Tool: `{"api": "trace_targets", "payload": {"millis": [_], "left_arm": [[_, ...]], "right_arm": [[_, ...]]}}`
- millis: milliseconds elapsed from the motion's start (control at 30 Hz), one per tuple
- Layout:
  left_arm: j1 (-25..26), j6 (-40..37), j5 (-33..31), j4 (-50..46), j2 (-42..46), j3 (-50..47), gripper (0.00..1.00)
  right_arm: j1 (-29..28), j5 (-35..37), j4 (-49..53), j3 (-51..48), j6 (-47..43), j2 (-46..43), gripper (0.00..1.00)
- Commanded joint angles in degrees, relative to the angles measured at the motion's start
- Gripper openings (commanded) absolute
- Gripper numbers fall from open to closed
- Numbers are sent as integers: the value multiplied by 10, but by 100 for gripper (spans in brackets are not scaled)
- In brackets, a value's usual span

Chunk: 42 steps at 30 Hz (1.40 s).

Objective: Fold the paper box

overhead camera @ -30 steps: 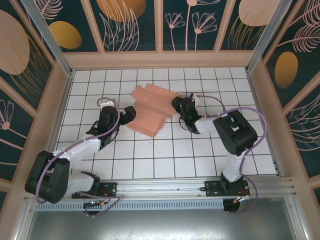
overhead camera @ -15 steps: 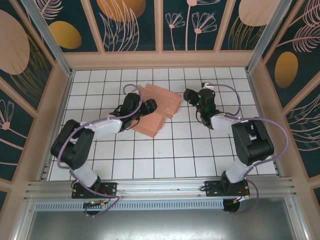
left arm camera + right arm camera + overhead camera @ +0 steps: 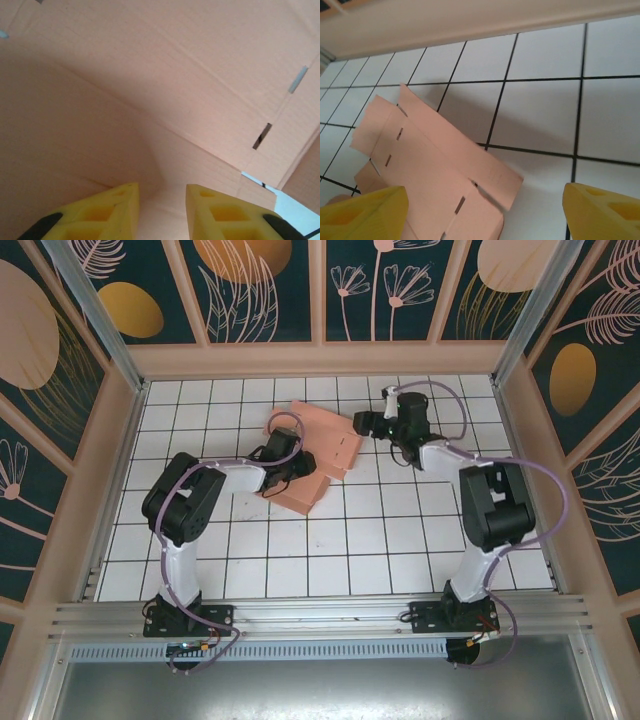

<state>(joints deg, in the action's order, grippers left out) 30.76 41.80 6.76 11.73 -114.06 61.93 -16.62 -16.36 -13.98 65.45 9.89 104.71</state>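
Here the paper box (image 3: 322,445), a partly folded salmon sheet with slots, lies far-middle on the tiled table (image 3: 400,540). It sits askew to the grid, stretching from far right toward near left. The left arm, elbow sharply bent, reaches right onto it. The left gripper (image 3: 300,460) has its yellow fingers (image 3: 117,212) nearly together with card in the gap; whether they truly pinch it, I cannot tell. The right gripper (image 3: 363,424) hovers just beside the box's far-right edge, fingers (image 3: 362,212) spread wide, empty.

— Home, or lab?
— Looks like a robot test cell: white gridded floor (image 3: 380,540), boxed in by wood-framed walls (image 3: 130,420) with teal floral panels (image 3: 270,290)
— Anything else?
— Left arm (image 3: 185,510) and right arm (image 3: 495,510), bolted to an aluminium rail (image 3: 330,615)
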Motion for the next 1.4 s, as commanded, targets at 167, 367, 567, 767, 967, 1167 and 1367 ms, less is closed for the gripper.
{"api": "trace_targets", "payload": {"millis": [167,367,567,767,967,1167,1367], "left_arm": [[-27,-98,111,-22,-22,-38,30],[-40,-115,131,-21,-21,-53,29],[-44,-121,143,-21,-22,-56,29],[-45,-125,145,-18,-22,-58,30],[-45,-123,150,-11,-22,-59,31],[-44,-117,151,-4,-14,-59,35],[-45,-114,153,-9,17,-59,75]], "right_arm": [[34,-176,172,166,-105,128,80],[44,-248,279,321,-145,238,80],[40,-276,378,476,-162,338,80],[28,-290,443,571,-162,401,77],[21,-321,458,578,-175,401,61],[22,-325,420,525,-166,359,22],[30,-288,308,412,-113,285,0]]}}
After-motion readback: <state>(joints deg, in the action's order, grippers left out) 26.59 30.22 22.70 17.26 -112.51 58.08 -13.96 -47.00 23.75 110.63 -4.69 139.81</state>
